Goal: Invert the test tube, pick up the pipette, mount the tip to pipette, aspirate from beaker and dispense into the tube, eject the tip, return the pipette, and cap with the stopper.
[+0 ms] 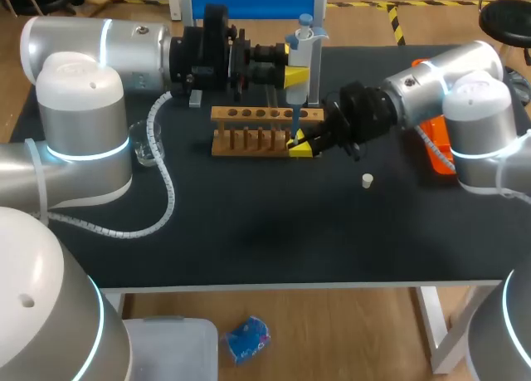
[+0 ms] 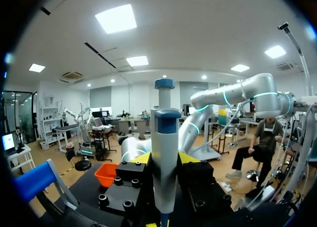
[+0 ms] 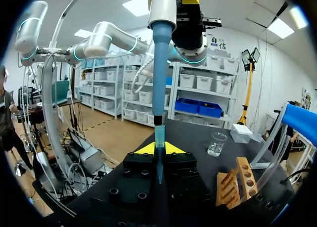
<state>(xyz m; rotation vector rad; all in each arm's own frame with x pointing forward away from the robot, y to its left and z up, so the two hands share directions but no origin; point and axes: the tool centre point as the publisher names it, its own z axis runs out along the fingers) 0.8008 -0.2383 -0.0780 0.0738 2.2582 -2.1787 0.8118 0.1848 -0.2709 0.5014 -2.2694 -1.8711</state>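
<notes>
My left gripper (image 1: 297,74) (image 2: 164,160) is shut on the grey and blue pipette (image 1: 300,59) (image 2: 164,158), holding it upright over the wooden tube rack (image 1: 265,128) (image 3: 237,185). The pipette (image 3: 159,64) carries a clear tip (image 3: 159,153) that points straight down between the fingers of my right gripper (image 1: 300,146) (image 3: 158,149). That gripper sits at the rack's front right end, shut on the tip. The glass beaker (image 1: 148,144) (image 3: 217,144) stands left of the rack. A small white stopper (image 1: 367,180) lies on the mat to the right.
An orange tray (image 1: 436,144) (image 2: 106,173) sits at the right edge behind my right arm. A white coiled cable (image 1: 166,190) from my left arm loops over the mat by the beaker. The black mat (image 1: 274,240) is bare towards the front.
</notes>
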